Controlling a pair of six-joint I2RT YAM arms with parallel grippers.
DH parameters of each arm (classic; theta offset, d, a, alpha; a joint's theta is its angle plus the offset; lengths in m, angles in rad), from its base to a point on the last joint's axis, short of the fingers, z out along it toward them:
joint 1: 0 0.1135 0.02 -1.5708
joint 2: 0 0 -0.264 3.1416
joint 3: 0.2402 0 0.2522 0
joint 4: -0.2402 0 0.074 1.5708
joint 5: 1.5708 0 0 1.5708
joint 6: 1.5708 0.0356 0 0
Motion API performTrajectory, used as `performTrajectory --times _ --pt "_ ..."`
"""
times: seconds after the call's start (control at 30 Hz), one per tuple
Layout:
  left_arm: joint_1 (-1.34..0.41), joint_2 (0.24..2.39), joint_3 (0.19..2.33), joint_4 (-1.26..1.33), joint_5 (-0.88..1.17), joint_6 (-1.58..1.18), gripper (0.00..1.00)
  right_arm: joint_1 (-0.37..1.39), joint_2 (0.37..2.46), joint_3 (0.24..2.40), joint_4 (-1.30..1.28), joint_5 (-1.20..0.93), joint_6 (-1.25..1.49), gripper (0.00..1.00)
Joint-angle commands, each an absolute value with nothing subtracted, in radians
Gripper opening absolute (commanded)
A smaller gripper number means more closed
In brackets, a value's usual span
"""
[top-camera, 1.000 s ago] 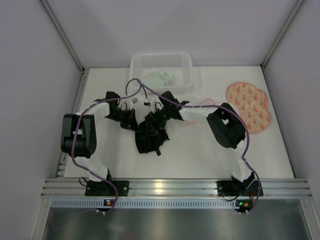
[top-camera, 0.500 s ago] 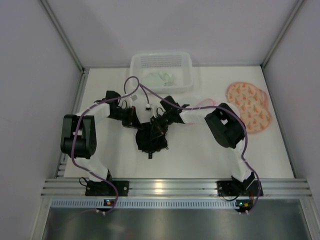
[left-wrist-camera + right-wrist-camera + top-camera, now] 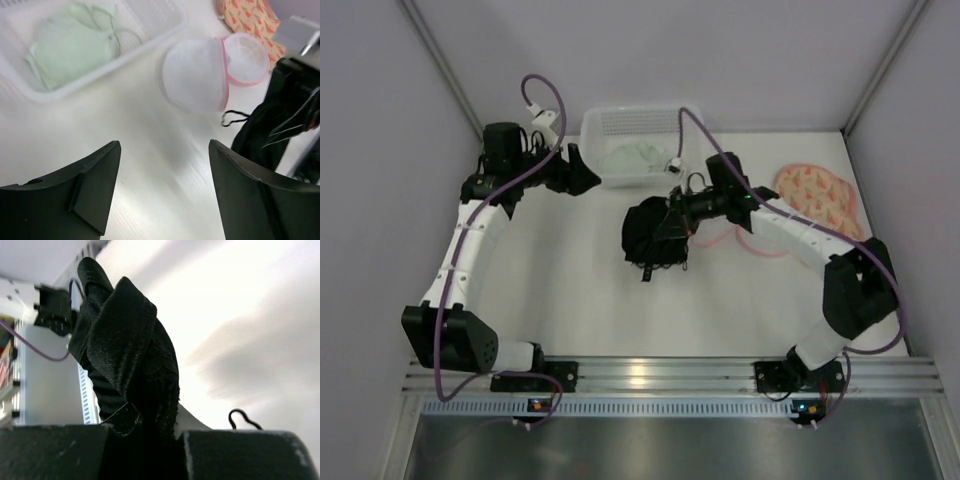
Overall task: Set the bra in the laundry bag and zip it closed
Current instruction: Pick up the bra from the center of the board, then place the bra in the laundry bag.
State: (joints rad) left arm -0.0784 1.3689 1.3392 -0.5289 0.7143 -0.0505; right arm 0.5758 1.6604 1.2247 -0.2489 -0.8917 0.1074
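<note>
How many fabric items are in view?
4: a black bra at mid-table; a white mesh bag just right of it; an orange patterned piece at far right; a green cloth in the basket. More may be hidden.

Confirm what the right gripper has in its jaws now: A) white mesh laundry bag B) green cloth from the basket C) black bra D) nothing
C: the right wrist view shows the black bra bunched between the closed fingers of the right gripper, while the laundry bag lies apart from it.
</note>
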Motion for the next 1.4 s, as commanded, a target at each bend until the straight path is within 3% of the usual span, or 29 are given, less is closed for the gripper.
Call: performTrajectory --times 0.0,0.33,0.67,0.97,1.1,1.13,1.2,1.23,1.33,1.37 --pt "-0.156 1.413 1.448 -0.497 0.565 0.026 0.76 0.451 1.534 1.172 -0.273 -0.959 0.135 0.0" --pt "-0.5 1.71 1.707 -0.499 0.319 0.139 0.71 0.025 1.197 0.93 -0.524 -1.057 0.065 0.0" --pt "-0.718 2.092 1.976 -0.532 0.235 0.187 0.71 -0.438 1.198 0.903 -0.867 -1.121 -0.219 0.0" --pt "-0.799 2.224 2.04 -0.534 0.057 0.235 0.69 -0.497 1.299 0.985 -0.943 -1.037 -0.238 0.0" --pt "-0.799 2.211 2.007 -0.534 0.011 0.229 0.51 -0.457 1.336 0.996 -0.945 -0.997 -0.236 0.0" --pt "-0.799 2.203 1.996 -0.534 -0.036 0.226 0.37 -0.442 1.351 0.996 -0.94 -0.985 -0.23 0.0" --pt "-0.798 2.154 1.944 -0.532 -0.038 0.201 0.25 -0.387 1.368 1.002 -0.931 -0.959 -0.218 0.0" --pt "-0.798 2.131 1.918 -0.534 -0.028 0.192 0.13 -0.365 1.383 1.005 -0.928 -0.948 -0.212 0.0" --pt "-0.798 2.019 1.807 -0.532 0.033 0.132 0.0 -0.281 1.41 1.023 -0.92 -0.937 -0.195 0.0" --pt "-0.798 1.991 1.748 -0.534 0.041 0.12 0.0 -0.243 1.417 1.029 -0.923 -0.937 -0.189 0.0"
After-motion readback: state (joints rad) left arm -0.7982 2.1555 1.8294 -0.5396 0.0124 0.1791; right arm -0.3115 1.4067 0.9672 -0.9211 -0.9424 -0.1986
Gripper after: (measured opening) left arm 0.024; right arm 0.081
